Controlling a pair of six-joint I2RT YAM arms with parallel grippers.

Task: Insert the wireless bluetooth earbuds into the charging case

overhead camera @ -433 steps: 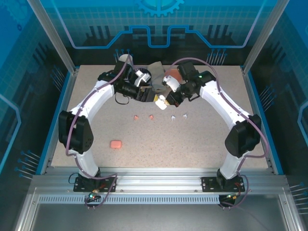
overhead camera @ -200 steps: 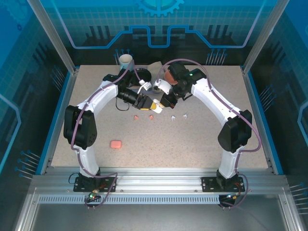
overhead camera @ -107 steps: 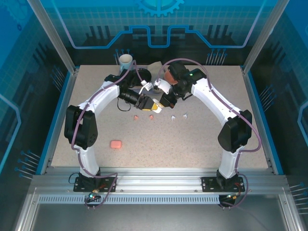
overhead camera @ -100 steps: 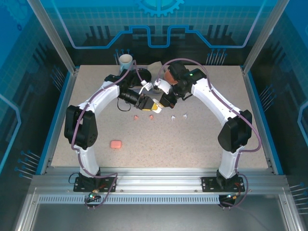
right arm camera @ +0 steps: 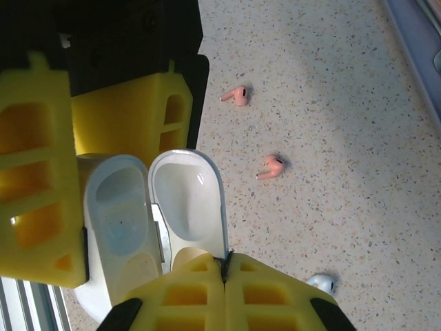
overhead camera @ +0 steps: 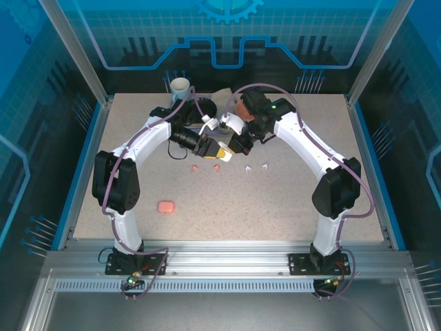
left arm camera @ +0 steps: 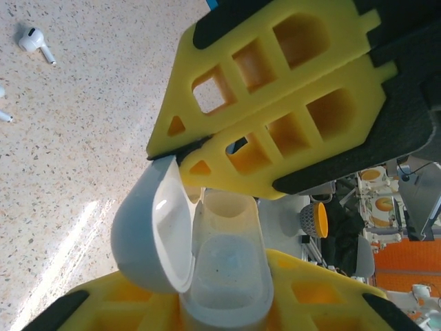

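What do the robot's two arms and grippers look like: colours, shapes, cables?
The left arm and right arm have white curved shells, black joints and a purplish cable alongside. The left gripper and right gripper have yellow fingers with window-like cut-outs on black mounts.

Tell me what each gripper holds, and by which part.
Both hold the open white charging case: the left gripper clamps its base, the right gripper pinches the lid's rim.

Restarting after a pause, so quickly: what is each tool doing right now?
Left tool: closed on the case.
Right tool: shut, tips at the rim of the open lid; whether it pinches it cannot be told.
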